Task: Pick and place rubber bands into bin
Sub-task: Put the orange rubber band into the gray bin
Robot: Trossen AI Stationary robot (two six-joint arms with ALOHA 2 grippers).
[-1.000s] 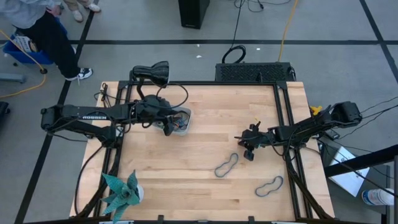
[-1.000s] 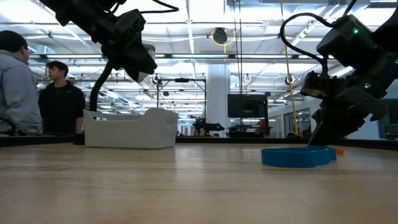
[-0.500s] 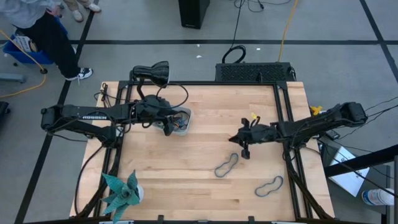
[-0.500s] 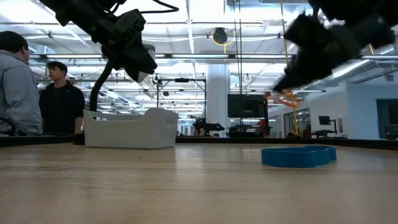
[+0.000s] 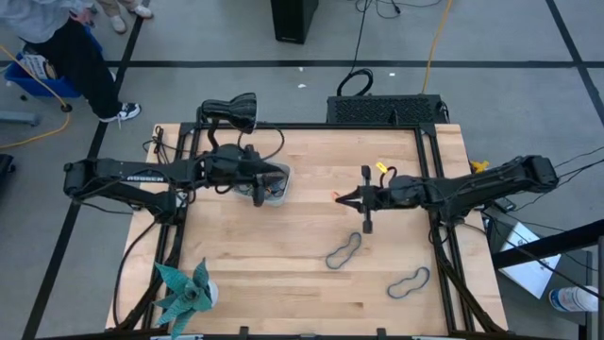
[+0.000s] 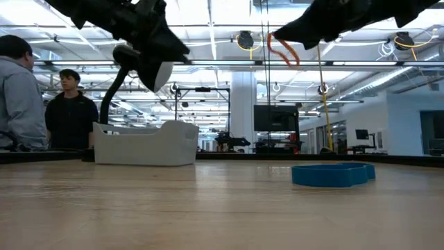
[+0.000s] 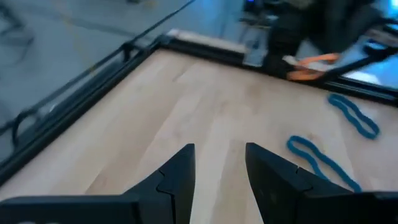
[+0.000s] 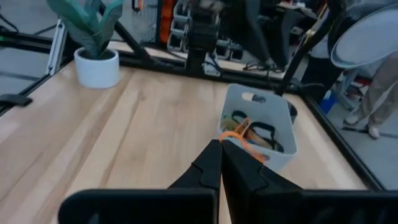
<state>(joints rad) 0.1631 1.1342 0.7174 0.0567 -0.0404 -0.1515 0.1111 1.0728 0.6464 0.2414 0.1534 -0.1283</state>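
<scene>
Your left gripper [image 5: 261, 195] still hovers over the bin [image 5: 276, 181], jaws spread, empty. Your right gripper [image 5: 345, 197] has lifted off the surface and swung toward it, jaws pinching an orange rubber band [image 6: 284, 50]; bin dead ahead, blue bands [image 5: 343, 250] left behind.

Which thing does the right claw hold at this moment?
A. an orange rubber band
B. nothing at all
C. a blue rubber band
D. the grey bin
A: the right claw is shut on an orange rubber band, which hangs from it above the table, while two blue rubber bands lie on the wood.
</scene>
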